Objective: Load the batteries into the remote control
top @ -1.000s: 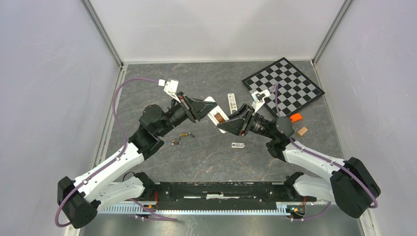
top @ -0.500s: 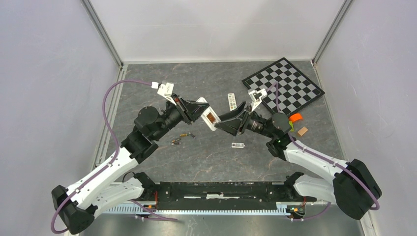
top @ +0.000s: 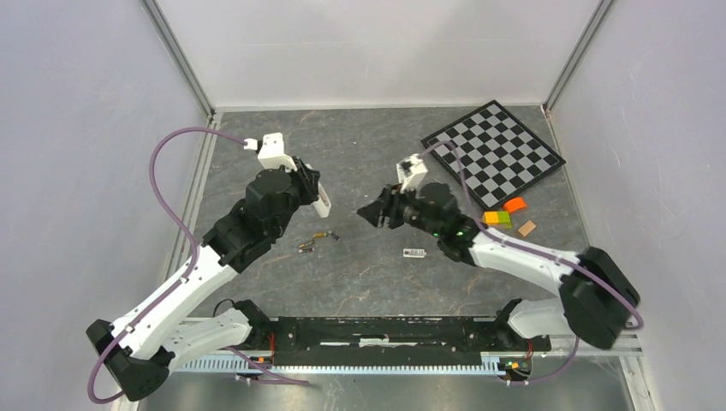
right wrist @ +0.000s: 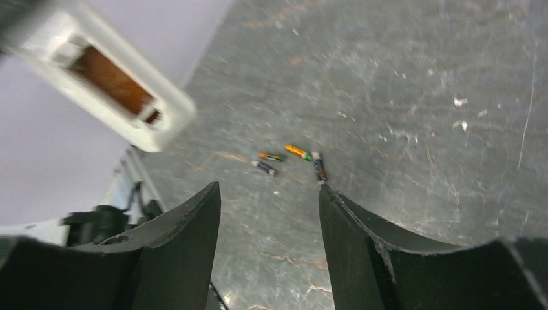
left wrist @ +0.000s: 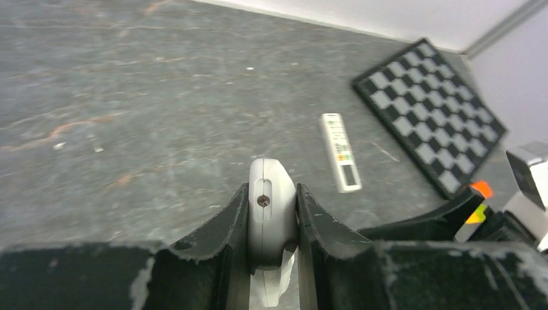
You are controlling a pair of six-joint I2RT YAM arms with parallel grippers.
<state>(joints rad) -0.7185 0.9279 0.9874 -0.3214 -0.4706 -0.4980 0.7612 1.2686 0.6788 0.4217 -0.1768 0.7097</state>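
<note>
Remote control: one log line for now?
remote control: held in left claw, battery bay open | right claw: open, empty | batteries: loose on table

The top camera looks down from behind over the whole grey marbled table (top: 368,265). The left wrist camera skims low toward a black-and-grey checkerboard (left wrist: 430,103), the right one looks steeply down on small dark gold-ended batteries (right wrist: 297,152); the top view shares both.

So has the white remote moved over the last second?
Yes. The white remote, clamped in the left gripper, has gone left in the top view, away from the chessboard and clear of the right gripper, whose jaws stand open.
</note>
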